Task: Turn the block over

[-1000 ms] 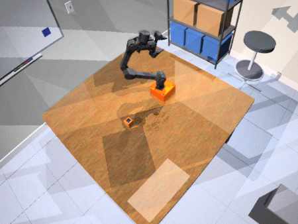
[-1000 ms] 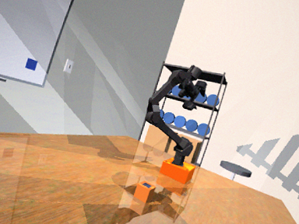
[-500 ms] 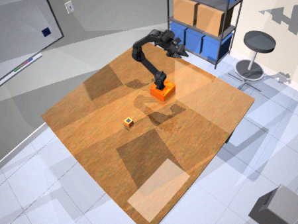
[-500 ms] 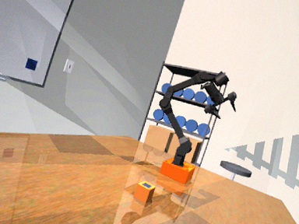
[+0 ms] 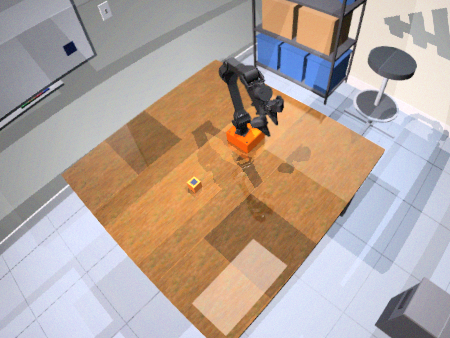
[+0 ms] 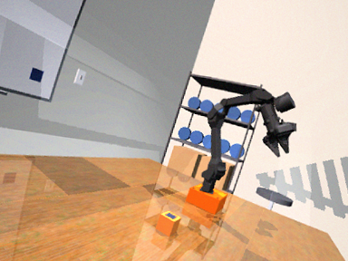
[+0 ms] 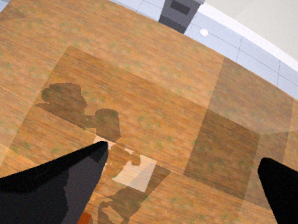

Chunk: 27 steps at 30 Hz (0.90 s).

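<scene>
The small orange block [image 5: 194,187] [image 6: 167,226] rests on the wooden table [image 5: 145,220] [image 6: 69,232]. Its top face is the marked one, with a yellow border around a dark blue square. My gripper [image 5: 272,129] [image 6: 282,154] [image 7: 184,157] is open and empty, with its fingers wide apart. It is raised high above the table, on the far side of the arm's base from the block, and well apart from the block. The block does not show in the wrist view, which looks down at table surface and shadows between the fingers.
The arm stands on an orange base [image 5: 245,142] [image 6: 206,201], behind and to the right of the block in the top and exterior views. A pale rectangle [image 5: 240,287] lies near one table edge. A shelf rack and a stool [image 5: 392,63] [image 6: 274,197] stand beyond the table.
</scene>
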Motion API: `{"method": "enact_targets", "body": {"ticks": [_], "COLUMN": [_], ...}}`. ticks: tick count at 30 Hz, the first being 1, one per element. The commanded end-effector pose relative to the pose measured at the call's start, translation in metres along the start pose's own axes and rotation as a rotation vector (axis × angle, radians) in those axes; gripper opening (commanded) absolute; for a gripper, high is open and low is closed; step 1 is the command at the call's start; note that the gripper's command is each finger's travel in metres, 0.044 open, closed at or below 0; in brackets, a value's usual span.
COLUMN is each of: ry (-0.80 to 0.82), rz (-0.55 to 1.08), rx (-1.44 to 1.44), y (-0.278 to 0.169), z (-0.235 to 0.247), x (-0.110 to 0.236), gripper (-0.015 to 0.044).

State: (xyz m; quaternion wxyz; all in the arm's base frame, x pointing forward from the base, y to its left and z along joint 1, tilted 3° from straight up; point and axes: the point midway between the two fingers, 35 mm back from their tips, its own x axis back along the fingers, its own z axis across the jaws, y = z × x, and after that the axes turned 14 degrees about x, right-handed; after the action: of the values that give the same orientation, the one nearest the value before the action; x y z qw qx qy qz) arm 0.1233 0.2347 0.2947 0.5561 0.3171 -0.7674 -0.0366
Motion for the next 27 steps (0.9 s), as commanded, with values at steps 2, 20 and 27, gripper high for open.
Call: {"method": "enact_targets", "body": {"ticks": [2,20,27], "ry": [-0.049,-0.181,-0.229], "rz": [0.176,0.574,0.672], "rx": [-0.378,-1.432,-1.819], "y": [-0.063,-0.309,-0.406], "z": [-0.052,-0.095,-0.073], "x": [-0.029,-0.061,-0.059], "gripper": [0.0440,0.0440,0.0440]}}
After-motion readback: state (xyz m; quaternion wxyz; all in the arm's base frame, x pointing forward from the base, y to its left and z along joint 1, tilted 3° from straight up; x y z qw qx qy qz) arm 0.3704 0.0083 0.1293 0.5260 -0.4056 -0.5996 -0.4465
